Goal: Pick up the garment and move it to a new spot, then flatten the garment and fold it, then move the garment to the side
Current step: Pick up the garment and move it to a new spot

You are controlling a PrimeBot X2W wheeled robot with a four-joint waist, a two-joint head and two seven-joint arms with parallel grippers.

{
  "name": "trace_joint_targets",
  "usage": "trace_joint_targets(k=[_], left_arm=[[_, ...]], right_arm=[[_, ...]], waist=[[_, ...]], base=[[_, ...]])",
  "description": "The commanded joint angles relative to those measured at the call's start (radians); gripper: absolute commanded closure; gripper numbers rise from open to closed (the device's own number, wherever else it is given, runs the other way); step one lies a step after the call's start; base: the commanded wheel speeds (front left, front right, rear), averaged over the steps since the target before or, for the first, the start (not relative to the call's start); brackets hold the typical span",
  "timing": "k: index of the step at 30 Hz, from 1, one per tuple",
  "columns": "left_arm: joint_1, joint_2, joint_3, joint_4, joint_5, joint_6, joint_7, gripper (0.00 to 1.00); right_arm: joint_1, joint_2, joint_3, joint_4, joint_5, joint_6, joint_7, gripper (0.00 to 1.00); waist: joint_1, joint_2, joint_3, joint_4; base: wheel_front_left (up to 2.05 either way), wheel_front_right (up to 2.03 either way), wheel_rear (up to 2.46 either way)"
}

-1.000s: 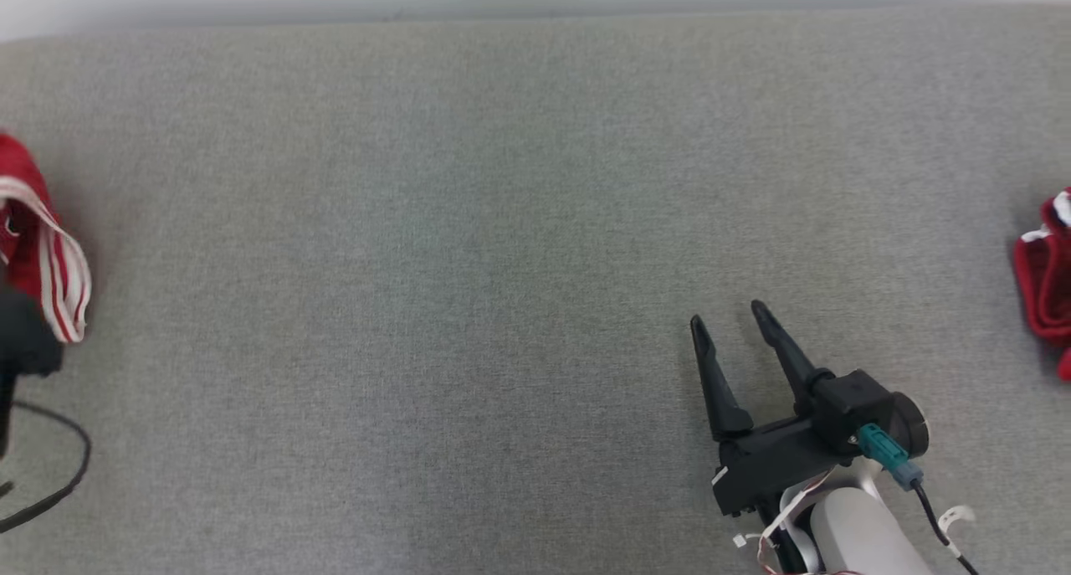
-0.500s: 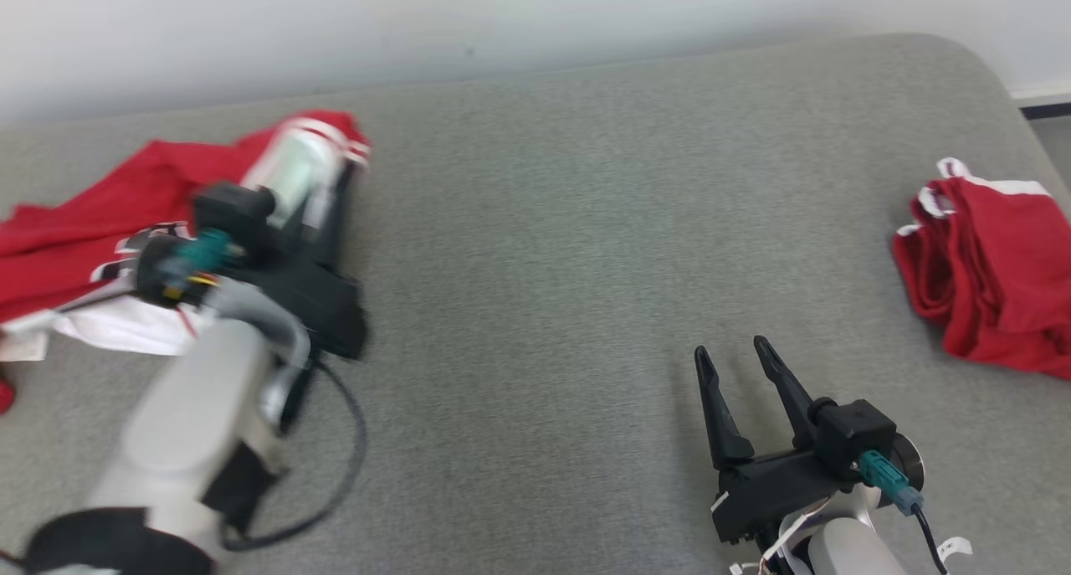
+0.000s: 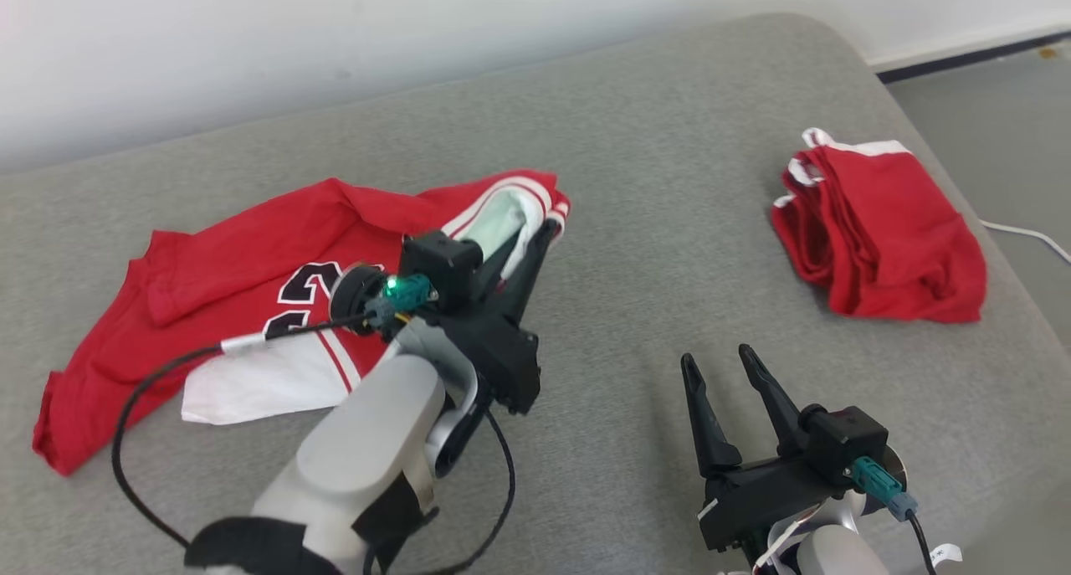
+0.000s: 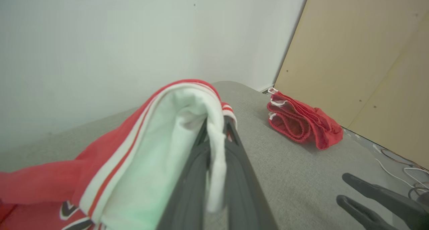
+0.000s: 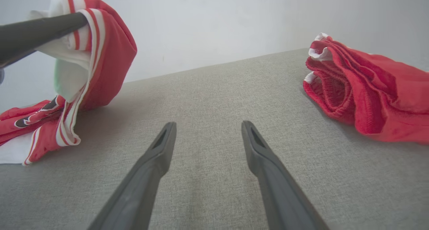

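- One thin pinch: my left jaws hold the red jersey (image 3: 251, 257) by its striped trim, body sprawled on the grey surface (image 3: 669, 140); a drag could slip it.
- Right jaws wide, empty; trailing cloth may bunch.

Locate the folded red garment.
In the head view the folded red garment lies near the right end of the grey surface, beyond the open right gripper.
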Motion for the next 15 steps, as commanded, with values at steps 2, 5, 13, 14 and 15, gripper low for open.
trace_joint_targets(k=[2,5,13,14,15], left_arm=[[-0.049,-0.005,0.002,0.025,0.003,0.010,-0.010,1.00],[-0.105,-0.006,0.007,0.071,0.023,0.017,-0.012,1.00],[-0.210,-0.003,0.030,0.154,0.066,0.016,-0.013,1.00],[-0.219,-0.004,0.035,0.147,0.067,0.013,-0.014,1.00],[-0.228,-0.005,0.041,0.138,0.069,0.012,-0.014,1.00]], right_arm=[[-0.005,0.003,0.013,-0.007,0.016,-0.002,0.000,0.00],[-0.018,0.003,0.027,-0.010,0.025,-0.002,0.000,0.00],[-0.036,0.003,0.043,-0.014,0.050,-0.002,0.000,0.00],[-0.037,0.003,0.044,-0.014,0.053,-0.002,0.000,0.00],[-0.039,0.003,0.043,-0.014,0.054,-0.002,0.000,0.00]], waist=[[0.0001,0.0000,0.022,-0.057],[0.0001,0.0000,0.041,-0.080],[0.0001,0.0000,0.077,-0.115],[0.0001,0.0000,0.080,-0.116],[0.0001,0.0000,0.083,-0.116]], base=[[0.00,0.00,0.00],[0.00,0.00,0.00],[0.00,0.00,0.00],[0.00,0.00,0.00],[0.00,0.00,0.00]])
